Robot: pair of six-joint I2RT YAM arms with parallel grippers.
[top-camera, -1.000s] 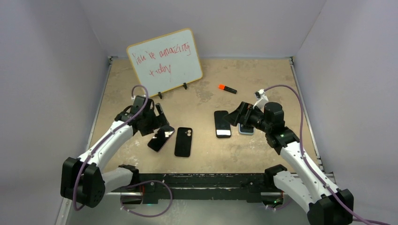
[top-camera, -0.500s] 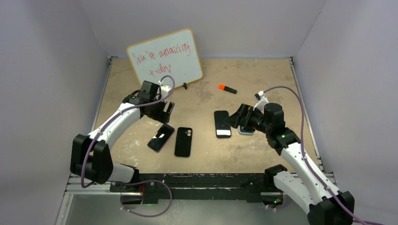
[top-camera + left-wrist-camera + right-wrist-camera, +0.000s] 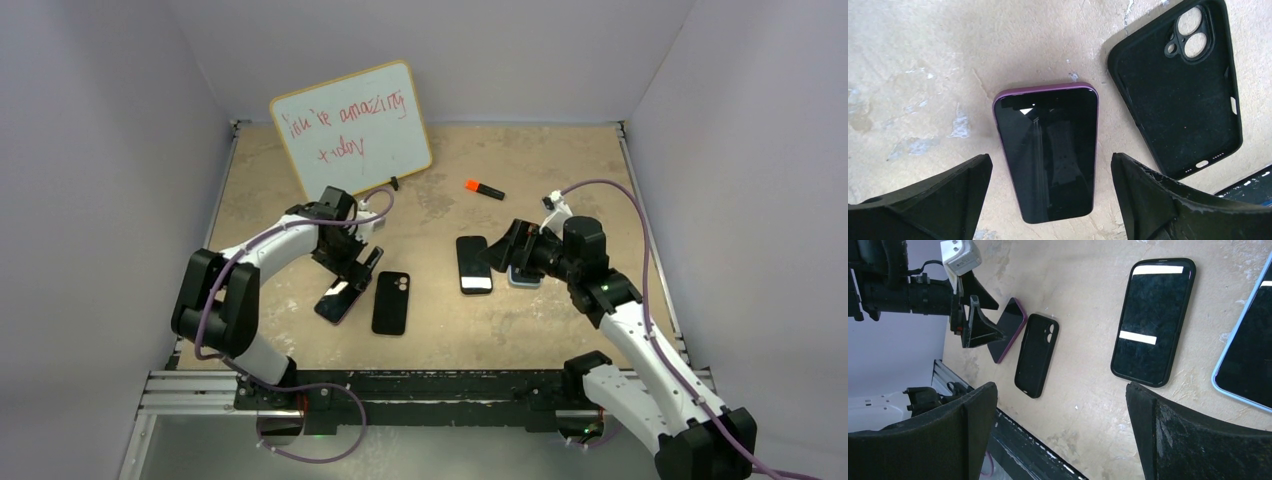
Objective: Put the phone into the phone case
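The phone (image 3: 1048,150), dark screen up with a purple rim, lies flat on the table at centre left (image 3: 338,297). Right beside it lies the black phone case (image 3: 1178,95), hollow side up with its camera cutout at the far end (image 3: 391,302). My left gripper (image 3: 1051,157) hovers over the phone's far end, open, a finger on each side and touching nothing (image 3: 360,267). My right gripper (image 3: 497,250) is open and empty at centre right (image 3: 1062,385); its view shows the case (image 3: 1036,355) and the phone (image 3: 1009,327) at a distance.
A second phone in a black case (image 3: 474,264) and a blue-rimmed phone (image 3: 524,278) lie by the right gripper. An orange marker (image 3: 484,189) sits behind them. A whiteboard (image 3: 352,128) with red writing leans at the back left. The metal rail (image 3: 420,385) runs along the near edge.
The left arm turned its wrist and lowered the open gripper toward the purple-rimmed phone. The right arm has not moved.
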